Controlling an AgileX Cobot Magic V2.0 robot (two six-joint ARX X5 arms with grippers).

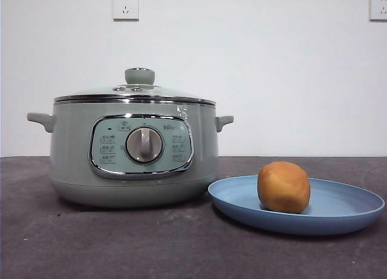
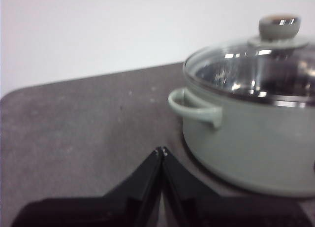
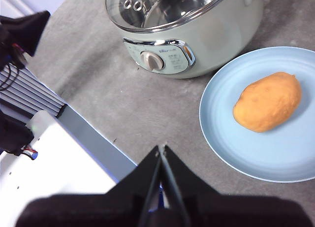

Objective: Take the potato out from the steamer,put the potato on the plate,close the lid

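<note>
I see the smooth orange-tan potato on the matte blue plate beside the lidded sage-green steamer; both end effectors pinch closed, empty, above the grey desk.

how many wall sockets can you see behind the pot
2. One wall socket sits high on the wall above the steamer; a second socket is cut off at the upper right edge. Others may lie out of frame.
</note>
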